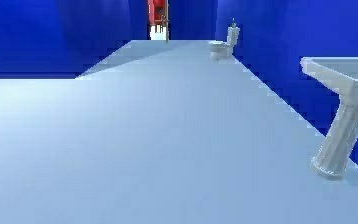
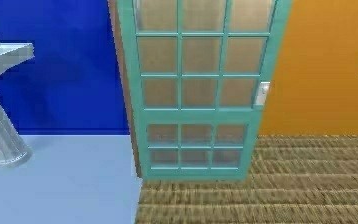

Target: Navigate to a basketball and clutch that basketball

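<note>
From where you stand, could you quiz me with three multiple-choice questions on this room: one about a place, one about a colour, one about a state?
1. Where is the white porcelain toilet?
A) at the room's far end
B) touching the sink
C) at the forward view's left edge

2. What colour is the frame of the glass-paned door?
A) red
B) teal
C) black

3. How is the white pedestal sink?
A) lying on its side
B) broken in two
C) standing upright

Answers:
1 A: it sits small, far up the forward view.
2 B: teal bars run around every pane.
3 C: its column rises straight from the pale floor.
</note>
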